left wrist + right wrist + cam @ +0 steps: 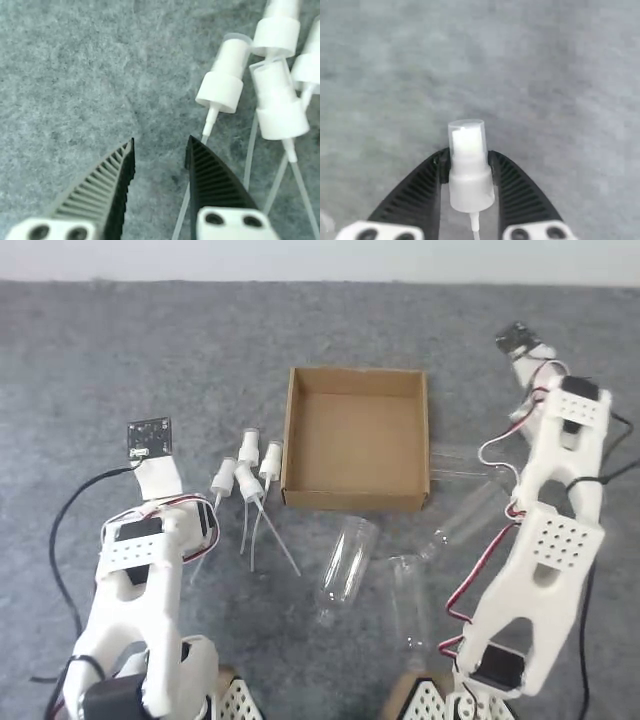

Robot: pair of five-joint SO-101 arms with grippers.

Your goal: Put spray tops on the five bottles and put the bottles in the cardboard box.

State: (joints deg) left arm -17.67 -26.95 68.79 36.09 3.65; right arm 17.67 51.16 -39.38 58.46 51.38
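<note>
Two jaws of my left gripper (pixel 161 142) stand apart over the carpet (pixel 120 350), holding nothing, just beside four tops (pixel 248 475). Right of these sits the box (pixel 355 502), with bottles (pixel 345 565) lying on their sides near it. My right gripper (pixel 466 156) clamps another top (pixel 470 175).

We list a left arm (pixel 140 580) and a right arm (pixel 552 540): white plastic shells, perforated panels, black motor blocks, and red, white and black cables (pixel 55 540). The left gripper (pixel 161 141) and right gripper (pixel 467 155) have dark ribbed tapering fingers (pixel 212 175) on white bases with paired screw holes.
</note>
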